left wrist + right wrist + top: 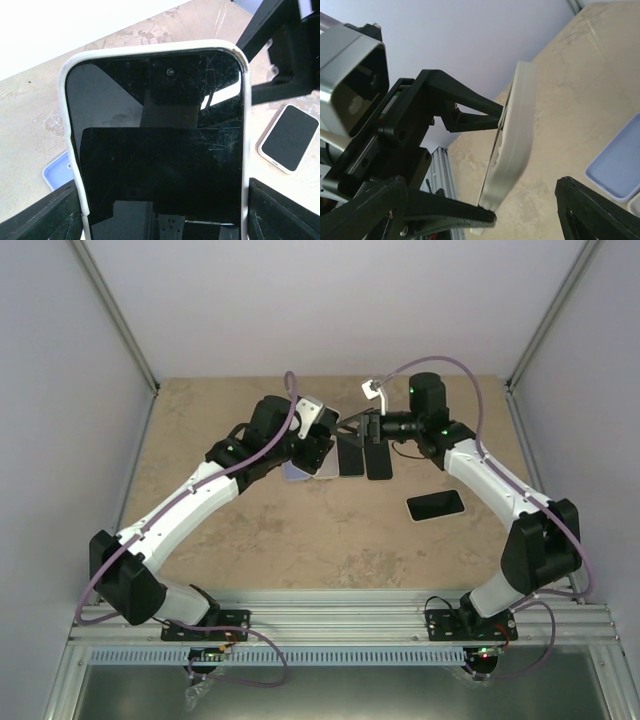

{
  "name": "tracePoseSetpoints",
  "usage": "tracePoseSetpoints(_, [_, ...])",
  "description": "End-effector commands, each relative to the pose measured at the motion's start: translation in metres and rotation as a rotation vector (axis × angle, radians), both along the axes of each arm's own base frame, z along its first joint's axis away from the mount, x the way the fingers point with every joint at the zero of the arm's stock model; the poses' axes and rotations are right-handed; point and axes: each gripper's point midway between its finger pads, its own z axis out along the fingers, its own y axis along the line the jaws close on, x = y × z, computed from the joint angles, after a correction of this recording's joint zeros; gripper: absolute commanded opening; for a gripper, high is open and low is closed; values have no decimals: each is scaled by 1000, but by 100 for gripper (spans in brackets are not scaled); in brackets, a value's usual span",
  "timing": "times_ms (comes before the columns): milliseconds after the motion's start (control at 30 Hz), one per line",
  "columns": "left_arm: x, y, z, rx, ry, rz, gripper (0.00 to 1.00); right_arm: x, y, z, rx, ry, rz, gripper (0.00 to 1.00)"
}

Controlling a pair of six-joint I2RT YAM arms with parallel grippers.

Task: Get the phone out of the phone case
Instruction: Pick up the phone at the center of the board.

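A black-screened phone (160,165) sits in a white phone case (67,100), held up off the table. My left gripper (165,215) is shut on the case's two long sides, one finger (50,215) at each side. In the right wrist view the case (517,130) shows edge-on and bowed. My right gripper (525,205) is open behind it. Neither fingertip (480,216) touches the case, and the fingers stand well apart. From above, both grippers meet at the back middle, left (325,450) and right (368,435).
A second phone in a white case (435,505) lies face up on the table to the right, also seen from the left wrist (290,137). A pale blue case (298,472) lies under the left gripper. Grey walls close the back and both sides.
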Motion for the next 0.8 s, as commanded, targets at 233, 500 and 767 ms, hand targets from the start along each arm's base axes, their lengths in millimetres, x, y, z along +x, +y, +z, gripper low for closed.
tracePoseSetpoints(233, [7, -5, 26, -57, -67, -1, 42, 13, 25, 4, 4, 7, -4, 52])
tracePoseSetpoints(500, [10, -6, 21, -52, -58, 6, 42, 17, 26, -3, 13, 57, -18, 13])
tracePoseSetpoints(767, [8, -6, 13, -37, -23, 1, 59, 13, 23, 8, 25, 28, -8, 0])
